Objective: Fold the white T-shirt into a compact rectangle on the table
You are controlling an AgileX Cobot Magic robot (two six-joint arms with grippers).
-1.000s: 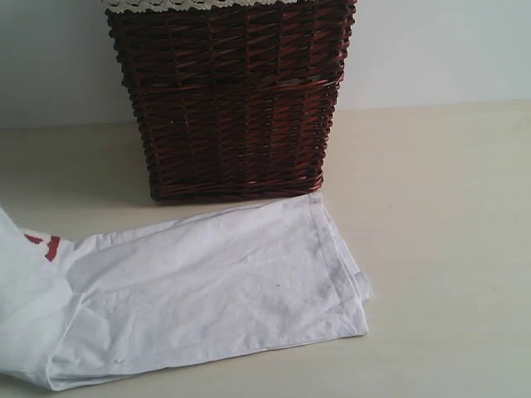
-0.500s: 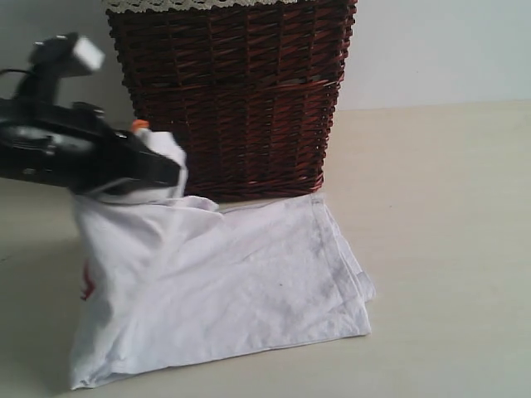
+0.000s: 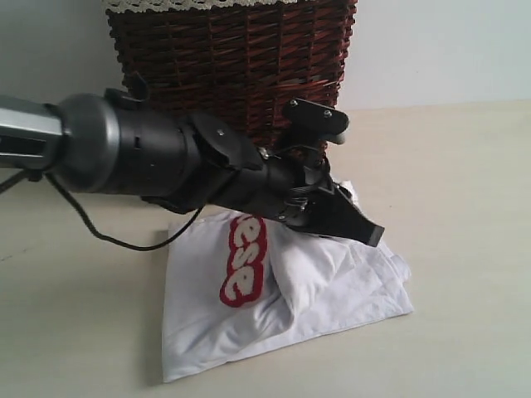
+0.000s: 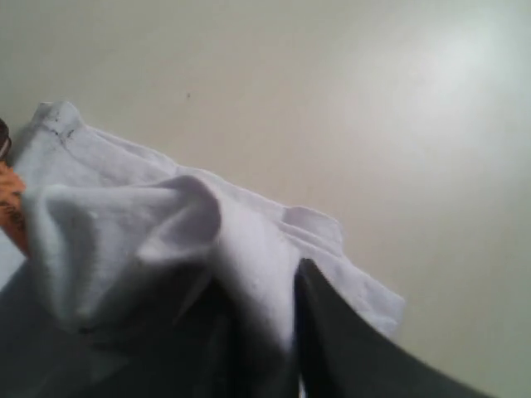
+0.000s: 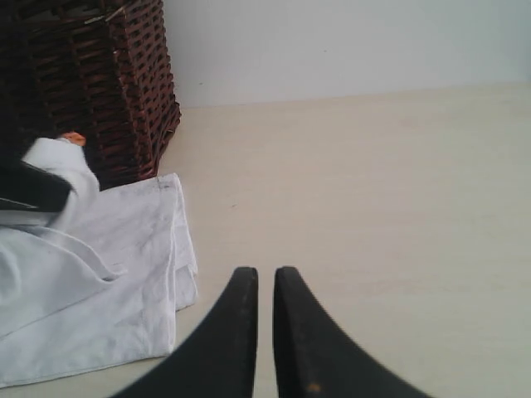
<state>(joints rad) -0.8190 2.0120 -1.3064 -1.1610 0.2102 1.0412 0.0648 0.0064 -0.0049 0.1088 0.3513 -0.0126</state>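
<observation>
The white T-shirt (image 3: 332, 286) lies bunched on the table (image 3: 465, 249) in front of the basket, folded over itself, its red patch with fuzzy white letters (image 3: 243, 264) facing up. My left arm reaches across it from the left. The left gripper (image 3: 363, 229) is low over the shirt's right side. In the left wrist view a fold of the white T-shirt (image 4: 124, 215) runs between the jaws of the left gripper (image 4: 261, 278), which is opening; the orange tag (image 4: 12, 211) shows at the edge. My right gripper (image 5: 265, 272) hovers shut and empty over bare table (image 5: 398, 182), beside the shirt (image 5: 99, 282).
A dark wicker basket (image 3: 232, 75) with cream lace trim stands right behind the shirt, against the pale wall. Bare table surface stretches to the right of the shirt and in front of it.
My left arm came in from the left and swept right, carrying the shirt's left part over its right part. The red lettering now faces up and the bundle is shorter.
</observation>
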